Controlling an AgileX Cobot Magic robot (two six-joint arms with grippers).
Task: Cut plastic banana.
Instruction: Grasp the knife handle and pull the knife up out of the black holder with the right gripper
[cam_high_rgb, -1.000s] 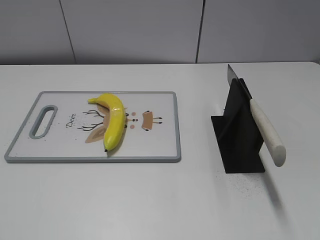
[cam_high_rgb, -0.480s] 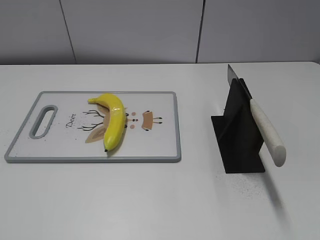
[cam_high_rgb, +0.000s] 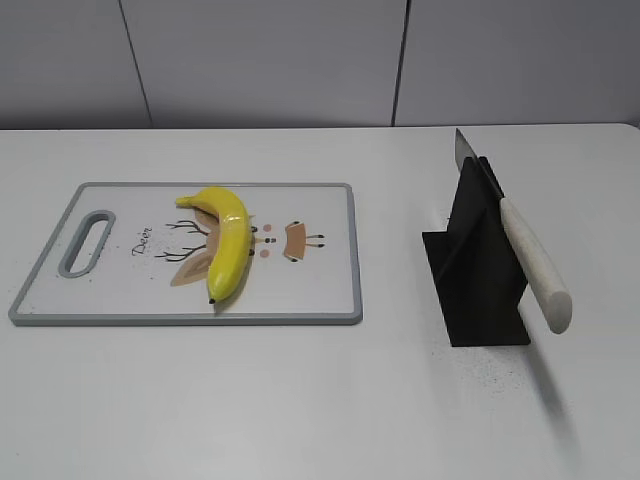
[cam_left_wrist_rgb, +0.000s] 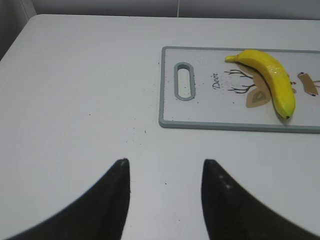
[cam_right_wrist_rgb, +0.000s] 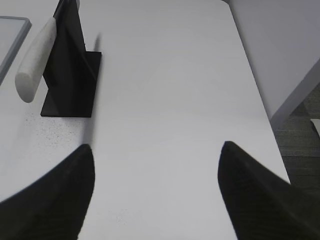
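The plastic banana lies whole on a white cutting board with a grey rim, at the left of the table. It also shows in the left wrist view on the board. A knife with a white handle rests slanted in a black stand; the right wrist view shows the handle and the stand. My left gripper is open and empty, over bare table before the board. My right gripper is open and empty, right of the stand. Neither gripper shows in the exterior view.
The table's right edge runs close to my right gripper, with floor beyond. The table's left edge shows in the left wrist view. A grey wall stands behind the table.
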